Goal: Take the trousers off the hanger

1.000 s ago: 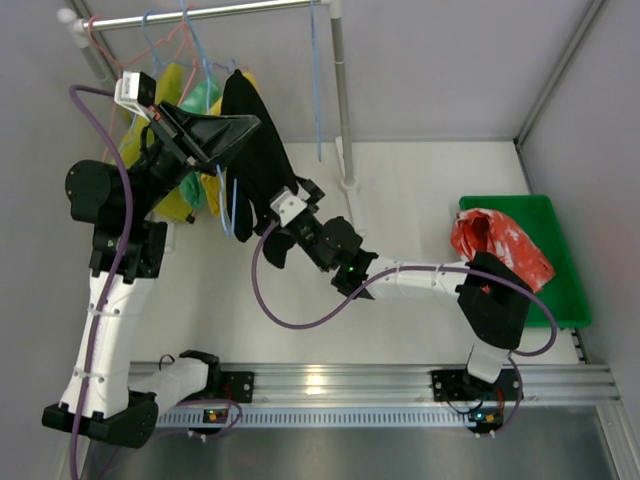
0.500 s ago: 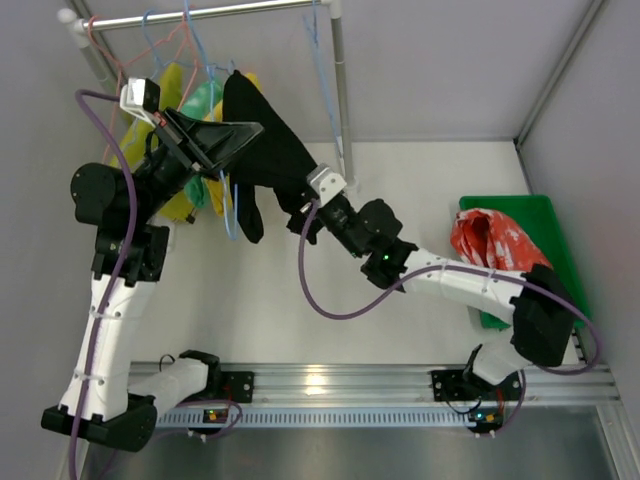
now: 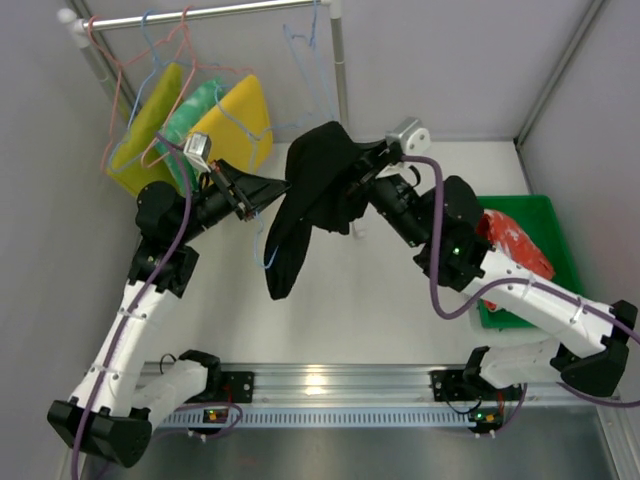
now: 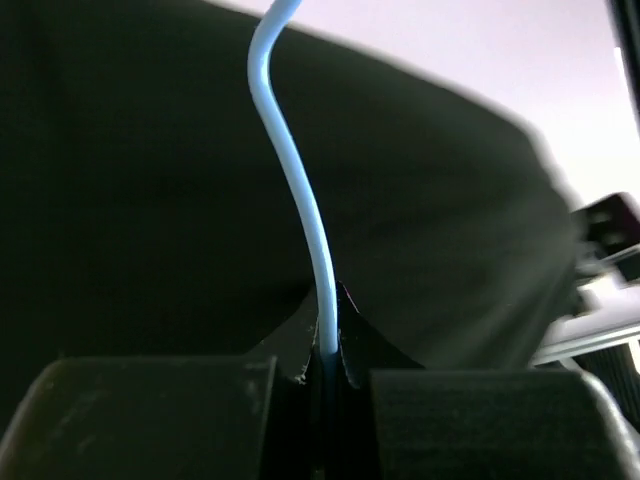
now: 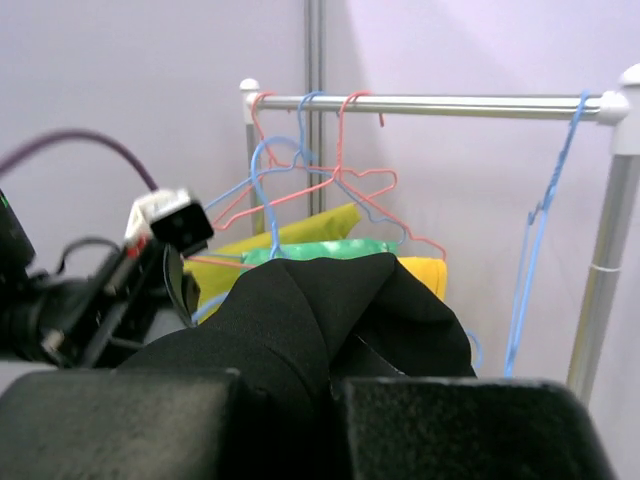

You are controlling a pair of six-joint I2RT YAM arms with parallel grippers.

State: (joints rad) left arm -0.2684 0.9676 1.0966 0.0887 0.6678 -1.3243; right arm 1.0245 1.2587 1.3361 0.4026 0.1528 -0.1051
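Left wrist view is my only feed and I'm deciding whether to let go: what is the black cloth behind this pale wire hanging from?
Observer: The right gripper is shut on the black trousers near their top, holding them up beside your left gripper.
Operator: Is my hanger on the rail?
Observer: No, the pale blue hanger is held out over the table, away from the rail.
Operator: The other pair?
Observer: The red-orange trousers lie in the green bin.

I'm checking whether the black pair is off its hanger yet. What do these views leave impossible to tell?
- Top view: whether black trousers hang on the blue hanger; cloth covers its bar.
- Left wrist: rest of hanger, cut off by top edge.
- Top view: part of red-orange trousers, behind right arm.
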